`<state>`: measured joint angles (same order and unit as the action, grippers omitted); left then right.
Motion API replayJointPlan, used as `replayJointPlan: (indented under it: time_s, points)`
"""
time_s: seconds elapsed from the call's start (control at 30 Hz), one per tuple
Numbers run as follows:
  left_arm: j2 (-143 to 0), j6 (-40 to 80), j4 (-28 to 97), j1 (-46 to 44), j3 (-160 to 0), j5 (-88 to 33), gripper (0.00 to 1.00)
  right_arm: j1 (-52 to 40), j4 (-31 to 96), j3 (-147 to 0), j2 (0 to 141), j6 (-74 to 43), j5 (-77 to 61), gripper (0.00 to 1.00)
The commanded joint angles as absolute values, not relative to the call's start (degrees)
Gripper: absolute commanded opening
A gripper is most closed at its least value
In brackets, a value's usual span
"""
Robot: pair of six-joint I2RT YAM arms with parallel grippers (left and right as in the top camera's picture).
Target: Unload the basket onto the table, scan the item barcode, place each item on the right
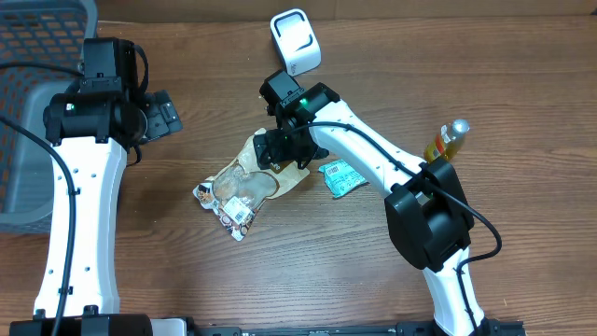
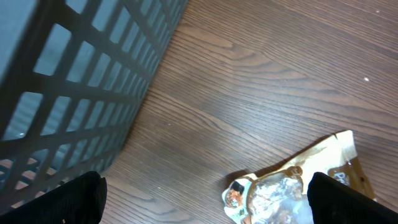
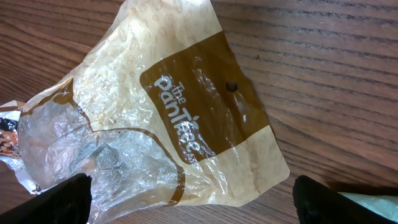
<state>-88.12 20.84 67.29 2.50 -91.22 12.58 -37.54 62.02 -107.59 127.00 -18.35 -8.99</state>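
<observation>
Over the table [image 1: 280,280], overhead view: my right claw [image 1: 280,149] hangs spread over the snack bag [image 1: 244,182], grasping nothing; scanner [image 1: 296,41] stands well apart. Left wrist view: left claw [image 2: 205,208] spread, empty, near the basket [image 2: 74,74]. Right wrist view: bag lies on the table, no barcode visible. Judgement: 0 steps done; pickup and scan remain.

White "The Pantree" lettering on the brown snack bag [image 3: 155,118]

Perhaps a shop — scanner [image 1: 296,41], basket [image 1: 33,42].
</observation>
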Motion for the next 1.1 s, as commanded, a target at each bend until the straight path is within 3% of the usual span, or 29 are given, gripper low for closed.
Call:
replayJointPlan:
  time_s: [0.0, 0.3, 0.43, 0.5, 0.6, 0.63, 0.67, 0.7, 0.73, 1.07]
  points:
    - [-87.83, 21.32, 66.78, 2.5, -91.74, 8.43, 0.99, -37.21, 61.71, -108.77, 125.36, -18.13, -9.08, 1.0]
    - [-88.01, 21.37, 69.12, 2.26, -89.54, -9.56, 0.99, -37.06, 63.53, -108.77, 125.36, -17.04, -9.06, 1.0]
    - [-88.47, 20.73, 69.82, 1.26, -85.45, -11.0, 0.99, -35.97, 63.42, -108.77, 125.36, -16.99, -9.06, 1.0]
    - [-88.75, 20.78, 69.54, 0.27, -82.35, -11.11, 0.77, -34.85, 63.51, -108.77, 125.36, -15.9, -9.08, 1.0]
    - [-88.82, 20.78, 69.21, -0.12, -79.75, -12.23, 0.71, -33.08, 63.64, -108.77, 125.36, -14.35, -9.13, 1.0]
    - [-88.82, 20.75, 69.17, -0.1, -79.18, -12.21, 0.63, -32.45, 63.59, -108.77, 125.36, -13.37, -9.41, 1.0]
    - [-88.82, 20.78, 68.79, -0.05, -78.85, -12.21, 0.43, -31.81, 63.51, -108.77, 125.36, -11.86, -10.46, 1.0]
    - [-88.82, 20.84, 68.34, -0.03, -78.48, -12.38, 0.14, -31.31, 63.42, -108.77, 125.36, -10.46, -11.7, 1.0]
    - [-88.82, 21.28, 68.01, -0.1, -77.89, -13.21, 0.04, -30.79, 63.26, -108.77, 125.36, -9.23, -13.13, 1.0]
    - [-88.84, 21.23, 60.71, -4.23, -66.92, -11.2, 0.04, -28.32, 62.54, -108.71, 125.38, -3.81, -22.61, 0.99]
